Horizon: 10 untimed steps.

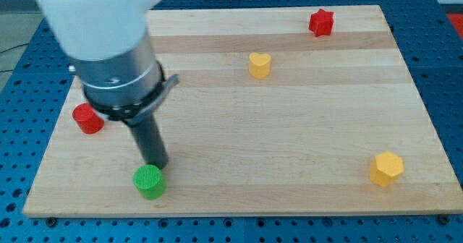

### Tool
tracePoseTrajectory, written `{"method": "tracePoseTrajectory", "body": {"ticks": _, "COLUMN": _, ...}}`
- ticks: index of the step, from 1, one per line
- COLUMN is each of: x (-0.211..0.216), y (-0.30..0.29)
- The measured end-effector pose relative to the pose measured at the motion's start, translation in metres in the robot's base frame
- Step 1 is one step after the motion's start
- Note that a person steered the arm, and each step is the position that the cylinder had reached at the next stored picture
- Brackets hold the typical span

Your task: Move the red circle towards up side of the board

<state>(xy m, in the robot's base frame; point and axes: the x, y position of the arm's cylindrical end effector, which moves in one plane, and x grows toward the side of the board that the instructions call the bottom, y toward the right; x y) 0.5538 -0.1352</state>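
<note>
The red circle (87,118) is a red cylinder near the board's left edge, at mid height in the view. My dark rod comes down from the arm's grey and white body at the view's upper left. My tip (158,164) is to the right of the red circle and lower, well apart from it. The tip sits just above the green circle (150,182), close to it or touching it.
A yellow heart (260,65) lies in the upper middle. A red star (321,22) lies near the top right. A yellow hexagon (386,168) lies at the lower right. The wooden board (289,142) rests on a blue perforated table.
</note>
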Motion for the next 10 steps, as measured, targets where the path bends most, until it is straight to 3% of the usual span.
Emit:
{"method": "tracePoseTrajectory", "body": {"ticks": 2, "x": -0.011, "y": -0.094}}
{"method": "tracePoseTrajectory", "body": {"ticks": 3, "x": -0.064, "y": -0.082}}
{"method": "tracePoseTrajectory", "body": {"ticks": 4, "x": -0.089, "y": -0.099}}
{"method": "tracePoseTrajectory", "body": {"ticks": 5, "x": -0.069, "y": -0.052}}
{"method": "tracePoseTrajectory", "body": {"ticks": 7, "x": -0.022, "y": -0.128}}
{"method": "tracePoseTrajectory", "body": {"ticks": 10, "x": -0.101, "y": -0.160}}
